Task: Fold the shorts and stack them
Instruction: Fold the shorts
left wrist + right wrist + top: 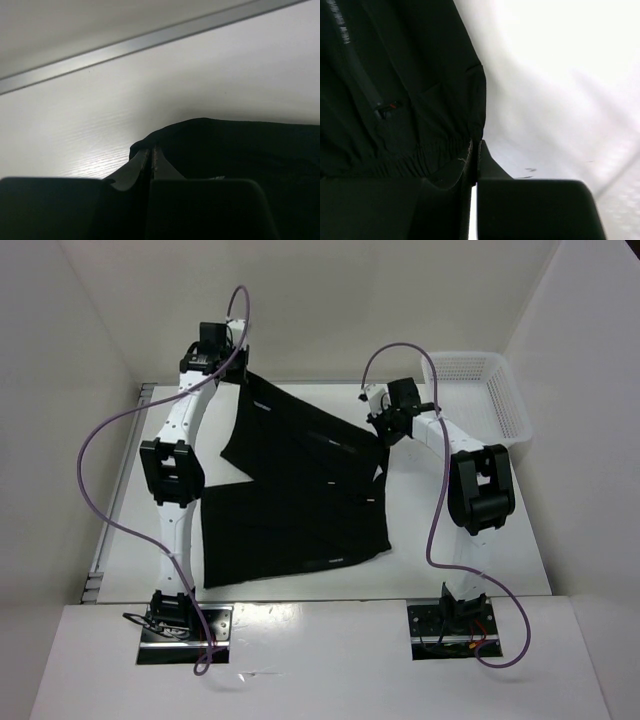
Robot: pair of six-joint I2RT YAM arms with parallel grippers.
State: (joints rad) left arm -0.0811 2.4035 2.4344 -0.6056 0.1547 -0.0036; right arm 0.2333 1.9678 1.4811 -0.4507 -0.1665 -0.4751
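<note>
A pair of black shorts (290, 490) lies spread on the white counter (363, 557) between the two arms. The upper part angles toward the far left corner, and the lower part lies flat nearer the arm bases. Small pale marks show on the cloth near its right side.

The left end effector (236, 374) sits at the far left corner of the shorts. In the left wrist view its fingers are pressed fully together (151, 159), with the bunched edge of the dark fabric (240, 145) caught at their tips. A pale metal rail (150, 40) runs along the counter's far edge behind it.

The right end effector (386, 436) meets the garment's right edge, about midway along. In the right wrist view it is likewise closed tight (475, 150), right at the gathered elastic waistband (420, 152). It appears to pinch the waistband's corner, though the dim close view leaves the exact bite on the cloth unclear. A zipped pocket with a small red tab (385, 107) is visible on the shorts (395, 75) just above the waistband.

A white mesh basket (500, 390) stands at the far right corner of the counter, well apart from the shorts. Purple cables (100, 440) loop from both arms down to their bases at the near edge.
</note>
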